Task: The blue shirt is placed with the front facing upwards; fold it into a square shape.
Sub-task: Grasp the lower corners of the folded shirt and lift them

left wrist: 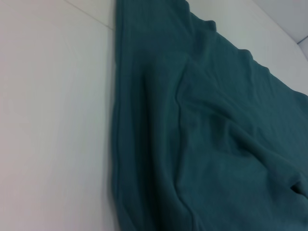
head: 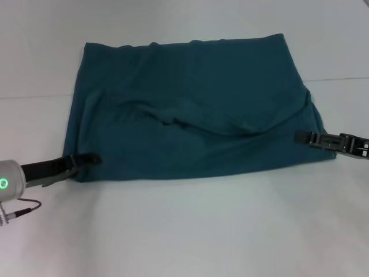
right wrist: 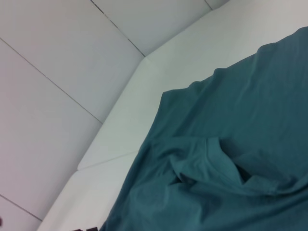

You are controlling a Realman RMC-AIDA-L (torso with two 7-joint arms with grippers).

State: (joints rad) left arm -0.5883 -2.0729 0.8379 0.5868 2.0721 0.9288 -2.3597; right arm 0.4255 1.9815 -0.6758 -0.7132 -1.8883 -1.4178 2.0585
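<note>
Shirt (head: pixel 190 104) lies folded on the bench (head: pixel 184 231). Left gripper (head: pixel 86 159) and right gripper (head: pixel 302 137) flank its near corners, apparently positioned for the next fold; both are open.

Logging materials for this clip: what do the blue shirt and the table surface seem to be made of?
The blue shirt looks like soft matte knit cotton: it drapes, rumples and shows no sheen. The table looks like a smooth, white matte board, perhaps laminate; seams run across it. Neither can be confirmed.
</note>
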